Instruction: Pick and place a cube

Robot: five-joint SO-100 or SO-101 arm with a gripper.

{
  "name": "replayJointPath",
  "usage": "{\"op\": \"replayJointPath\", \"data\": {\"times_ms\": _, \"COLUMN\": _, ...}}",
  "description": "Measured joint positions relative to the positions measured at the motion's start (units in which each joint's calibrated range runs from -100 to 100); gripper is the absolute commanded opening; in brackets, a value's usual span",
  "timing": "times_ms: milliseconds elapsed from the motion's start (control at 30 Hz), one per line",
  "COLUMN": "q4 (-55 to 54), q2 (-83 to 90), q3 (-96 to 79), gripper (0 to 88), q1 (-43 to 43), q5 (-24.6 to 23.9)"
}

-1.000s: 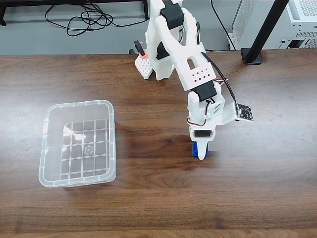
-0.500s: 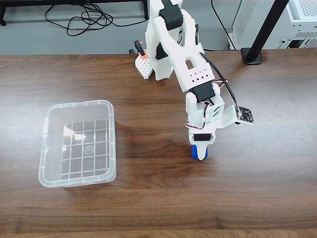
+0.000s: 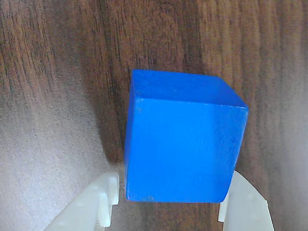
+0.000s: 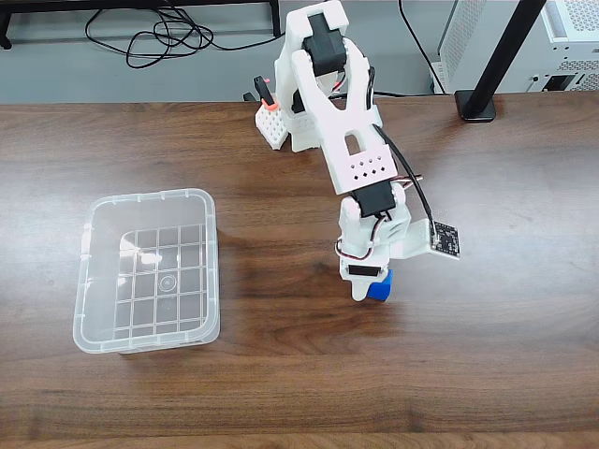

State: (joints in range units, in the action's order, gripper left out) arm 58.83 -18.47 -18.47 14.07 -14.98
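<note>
White printed arm (image 4: 346, 140) throughout, built of blocky shells with black servo bodies set at the joints and a grid of small round holes across the forearm plate. Thin black cable looped down the side to a small dark circuit board (image 4: 445, 239) on a white bracket. Pale, slightly translucent fingertips (image 3: 96, 204) with stepped edges.

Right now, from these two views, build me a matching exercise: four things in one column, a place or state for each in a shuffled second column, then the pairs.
Things:
1. cube
2. clear bin
3. gripper
4. black cables

Places or states:
A. empty, at the left of the fixed view
B. behind the table's far edge
C. bright blue, between the fingers
D. white, open around the cube

Pairs: 1-C, 2-A, 3-D, 4-B
</note>
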Motion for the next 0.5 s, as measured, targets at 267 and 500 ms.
{"op": "replayJointPath", "data": {"times_ms": 267, "q4": 4.40, "q2": -2.67, "q3": 7.39, "gripper": 27.7, "q1": 0.00, "q5": 0.37}}
{"op": "replayJointPath", "data": {"times_ms": 500, "q4": 4.91, "q2": -2.76, "q3": 8.47, "gripper": 27.7, "q1": 0.40, "q5": 0.37}}
